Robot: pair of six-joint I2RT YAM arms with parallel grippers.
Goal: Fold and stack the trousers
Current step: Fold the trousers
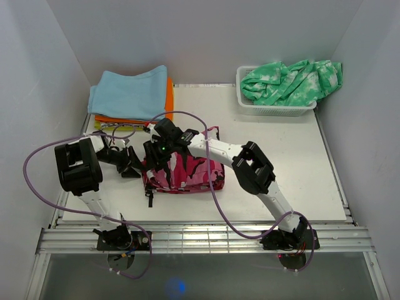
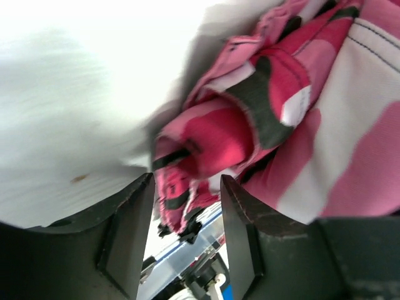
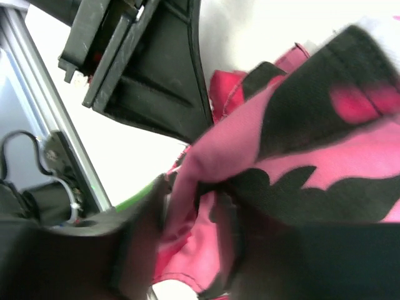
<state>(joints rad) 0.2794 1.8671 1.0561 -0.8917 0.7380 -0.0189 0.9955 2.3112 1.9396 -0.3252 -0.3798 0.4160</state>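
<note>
The pink camouflage trousers lie as a folded bundle on the white table, left of centre. My left gripper sits at the bundle's left end. In the left wrist view its jaws stand apart, with a rolled edge of the trousers just past the tips and nothing pinched. My right gripper reaches over the bundle's upper left corner. In the right wrist view it is partly open around a fold of the trousers. The picture is blurred there.
A stack of folded clothes, light blue over orange and yellow, lies at the back left. A white basket with a green-and-white tie-dye garment stands at the back right. The left gripper's body is close beside my right gripper. Purple cables loop over the arms.
</note>
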